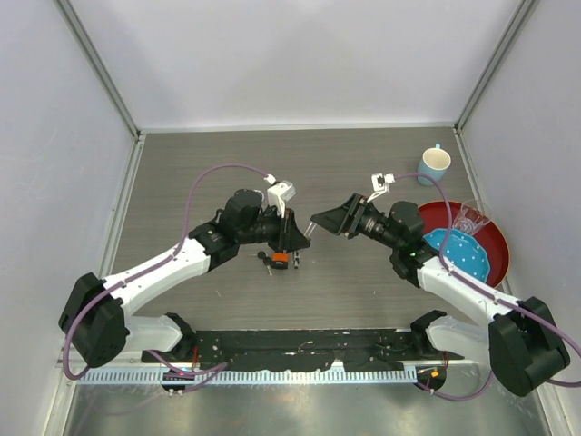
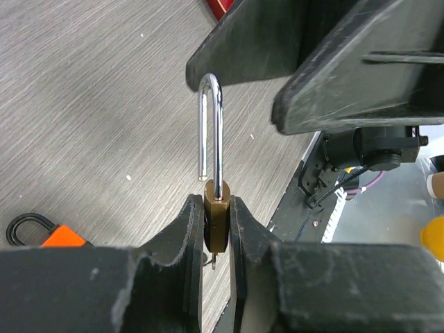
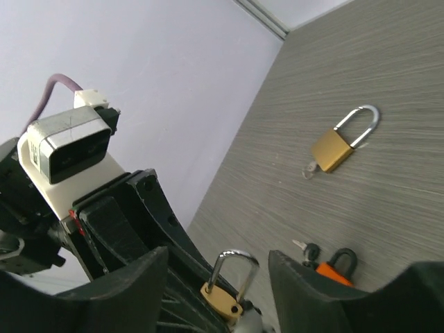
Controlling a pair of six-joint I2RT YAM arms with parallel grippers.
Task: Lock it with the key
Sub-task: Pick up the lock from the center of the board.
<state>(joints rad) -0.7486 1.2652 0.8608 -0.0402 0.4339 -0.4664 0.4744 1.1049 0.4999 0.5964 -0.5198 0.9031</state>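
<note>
The jaws of the left gripper are clenched on the flat sides of the brass padlock, held up above the middle of the worktop. Its long axis runs straight out from these jaws, and the shackle points toward the right gripper, whose jaws stand released, wide apart and gripping nothing. The shackle is open: one leg ends free beside the body. A small metal piece under the body is mostly hidden, so I cannot tell if it is the key. A second brass padlock and an orange padlock lie on the worktop.
</note>
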